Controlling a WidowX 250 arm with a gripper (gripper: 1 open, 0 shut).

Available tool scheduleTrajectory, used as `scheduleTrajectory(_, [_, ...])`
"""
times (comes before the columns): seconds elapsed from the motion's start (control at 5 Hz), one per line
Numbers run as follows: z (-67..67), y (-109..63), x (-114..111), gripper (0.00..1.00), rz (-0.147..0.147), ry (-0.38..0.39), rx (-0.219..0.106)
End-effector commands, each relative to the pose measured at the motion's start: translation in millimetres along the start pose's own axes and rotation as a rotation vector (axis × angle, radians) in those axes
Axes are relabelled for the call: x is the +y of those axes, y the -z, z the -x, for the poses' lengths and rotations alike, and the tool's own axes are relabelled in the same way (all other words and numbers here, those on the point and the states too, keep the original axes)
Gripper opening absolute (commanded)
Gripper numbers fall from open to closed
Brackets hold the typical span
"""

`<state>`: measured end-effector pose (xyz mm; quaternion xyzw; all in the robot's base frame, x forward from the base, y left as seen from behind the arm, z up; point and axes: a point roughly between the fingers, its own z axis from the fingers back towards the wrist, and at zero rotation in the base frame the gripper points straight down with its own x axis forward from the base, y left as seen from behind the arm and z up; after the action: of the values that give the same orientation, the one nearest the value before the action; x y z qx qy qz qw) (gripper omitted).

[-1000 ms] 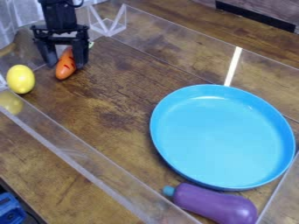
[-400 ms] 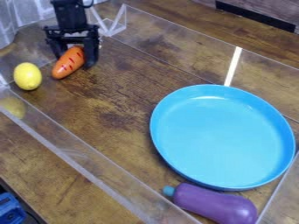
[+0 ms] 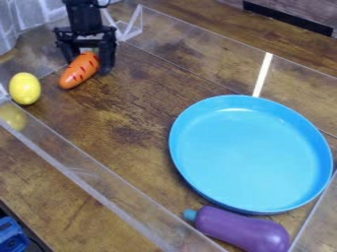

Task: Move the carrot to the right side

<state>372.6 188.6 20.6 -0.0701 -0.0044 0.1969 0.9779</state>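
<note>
Carrot point(image 3: 79, 72), orange with dark ridge lines, is seen in the upper left of the frame in the camera view, laid on the brown wooden table point(image 3: 145, 108) and slanted, one end pointed toward the lower left. Its upper end is partly covered by the dark gripper point(image 3: 87, 56), which is reached in from the top edge. The fingers are spread wide around that upper end; whether either of them is touched by the carrot cannot be told.

Just beside the carrot, toward the left edge, a yellow lemon-like ball point(image 3: 26, 89) is set. The right half of the frame is largely filled by a round blue plate point(image 3: 250, 153), placed well apart from the carrot. Below the plate, in the lower right corner, a purple eggplant point(image 3: 241, 230) is laid at a slant, its blue-green stem end turned toward the upper left. At the lower left edge, a blue object point(image 3: 12, 236) is cut off by the frame.
</note>
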Motion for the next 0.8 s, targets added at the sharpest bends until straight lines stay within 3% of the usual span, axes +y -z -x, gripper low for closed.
scheduleTrajectory(0.0, [-4.1,2.0,-8.5,1.00,-0.007,0.014,-0.013])
scheduleTrajectory(0.2, [-4.1,3.7,-9.8,1.00,-0.007,0.015,-0.012])
scheduleTrajectory(0.6, [4.4,-11.3,-9.4,1.00,-0.004,-0.069,-0.015])
